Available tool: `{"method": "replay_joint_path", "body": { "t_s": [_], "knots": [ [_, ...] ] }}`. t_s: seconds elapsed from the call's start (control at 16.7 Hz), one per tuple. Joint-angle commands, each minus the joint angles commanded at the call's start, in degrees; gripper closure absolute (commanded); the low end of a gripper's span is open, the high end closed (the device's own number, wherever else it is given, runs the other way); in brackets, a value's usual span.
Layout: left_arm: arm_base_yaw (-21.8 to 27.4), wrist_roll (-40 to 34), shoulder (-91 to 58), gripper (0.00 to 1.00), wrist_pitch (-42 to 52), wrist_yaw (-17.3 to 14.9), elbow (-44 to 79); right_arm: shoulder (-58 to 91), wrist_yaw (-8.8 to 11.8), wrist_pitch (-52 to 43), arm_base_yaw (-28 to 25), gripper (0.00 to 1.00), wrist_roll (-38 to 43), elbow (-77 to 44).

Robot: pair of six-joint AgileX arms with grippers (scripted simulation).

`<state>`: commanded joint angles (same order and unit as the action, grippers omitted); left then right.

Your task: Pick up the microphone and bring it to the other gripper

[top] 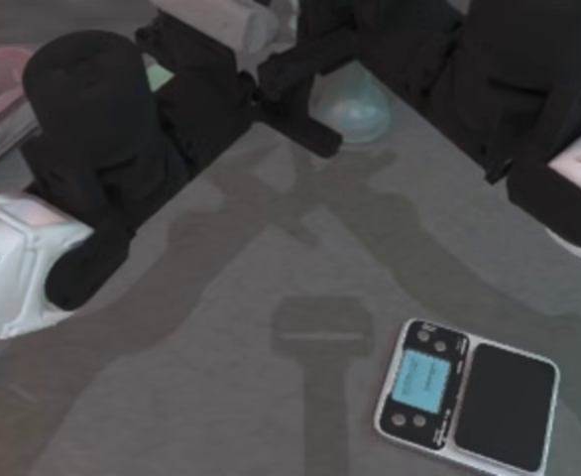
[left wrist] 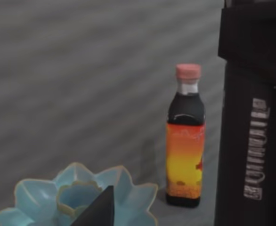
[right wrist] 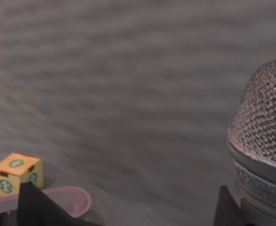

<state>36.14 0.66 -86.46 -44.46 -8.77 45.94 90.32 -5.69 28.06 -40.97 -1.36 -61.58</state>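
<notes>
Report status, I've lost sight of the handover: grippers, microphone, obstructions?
Both arms up over the table. Mesh head of the microphone close beside right gripper; grip unclear. Left gripper above blue bowl, sauce bottle beside. Scale well clear.

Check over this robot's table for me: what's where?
Surface: grey table, crossed by arm shadows.
Job's things: microphone, its mesh head seen, close beside the right claw; body seen from above.
Clutter: digital scale near the right; blue lotus bowl at the far edge; sauce bottle upright beside the bowl; yellow box next to a pink dish.
Claws: left claw raised near the bowl; right claw raised at the right.
Cables: nothing seen.
Surroundings: nothing seen.
</notes>
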Motion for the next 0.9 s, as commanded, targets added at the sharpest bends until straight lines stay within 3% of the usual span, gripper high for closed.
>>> {"method": "replay_joint_path", "body": {
  "t_s": [0.36, 0.72, 0.9],
  "knots": [
    [-2.08, 0.72, 0.35, 0.0, 0.29, 1.55, -1.65, -1.48, -0.29, 0.15, 0.3, 1.0, -0.57, -0.01],
    [-4.58, 0.63, 13.42, 0.0, 2.6, 0.28, -11.96, -6.68, 5.04, -0.14, 4.96, 1.0, -0.41, 4.76],
    [-5.12, 0.59, 16.09, 0.0, 3.0, -0.11, -14.44, -7.92, 6.27, -0.19, 6.22, 1.0, -0.45, 5.93]
  ]
}}
